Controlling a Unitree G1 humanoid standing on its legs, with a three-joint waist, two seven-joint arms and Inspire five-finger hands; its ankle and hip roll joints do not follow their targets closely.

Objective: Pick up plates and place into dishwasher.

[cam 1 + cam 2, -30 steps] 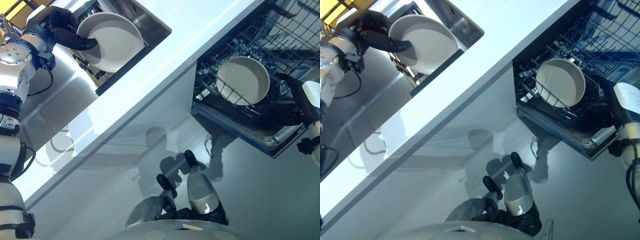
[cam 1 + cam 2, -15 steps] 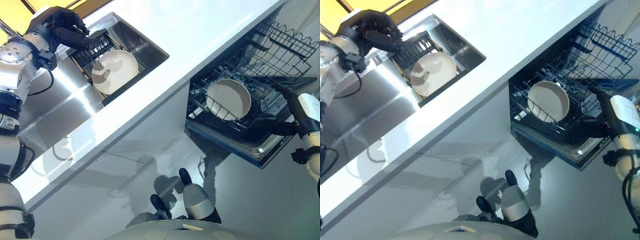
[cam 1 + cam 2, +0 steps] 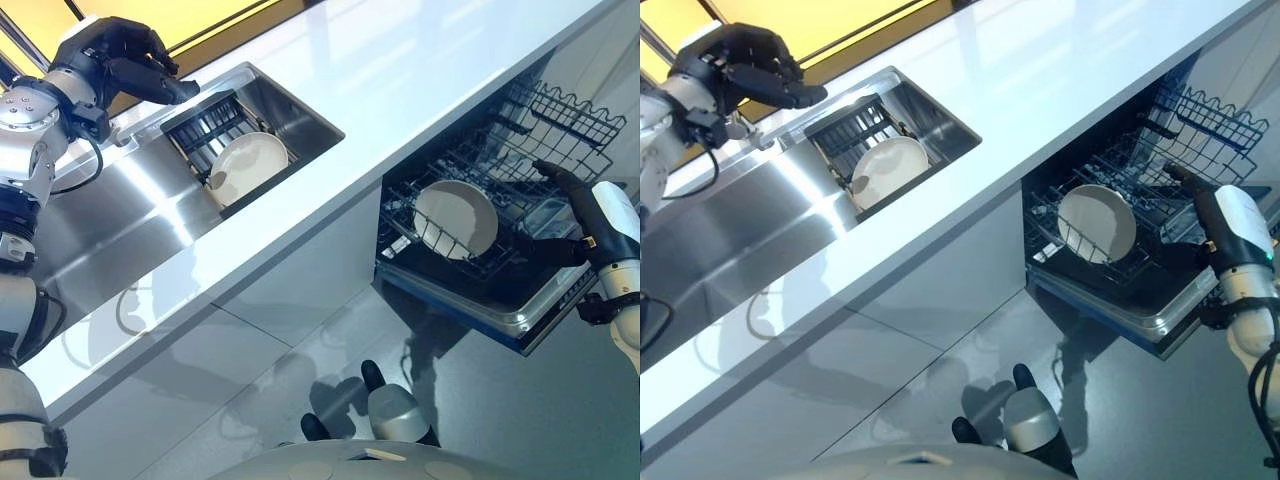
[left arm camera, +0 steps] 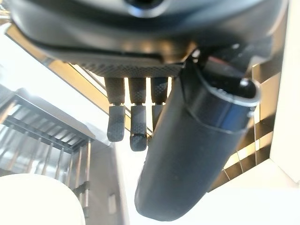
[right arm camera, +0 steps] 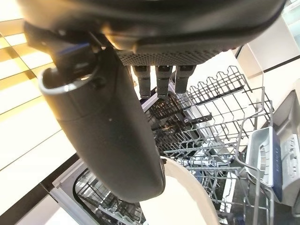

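Observation:
A white plate (image 3: 250, 162) leans in the black dish rack (image 3: 203, 122) inside the steel sink (image 3: 300, 105). My left hand (image 3: 122, 62) hovers above and to the left of that rack, closed and holding nothing; the plate's rim (image 4: 37, 201) shows below it. A second white plate (image 3: 456, 218) stands upright in the dishwasher's lower rack (image 3: 408, 250). My right hand (image 3: 578, 210) is just right of that plate over the rack, open and apart from it; the plate (image 5: 187, 199) shows past its thumb.
A white countertop (image 3: 400, 70) runs diagonally between the sink and the dishwasher. The dishwasher's upper wire basket (image 3: 565, 105) sits behind the lower rack. The open door's edge (image 3: 520, 325) juts out over the grey floor (image 3: 500, 400). White cabinet fronts (image 3: 270, 320) stand below the counter.
One second ago my left hand held the white plate up at its edge; now the plate rests in the sink rack and the hand is off it. The camera view has shifted.

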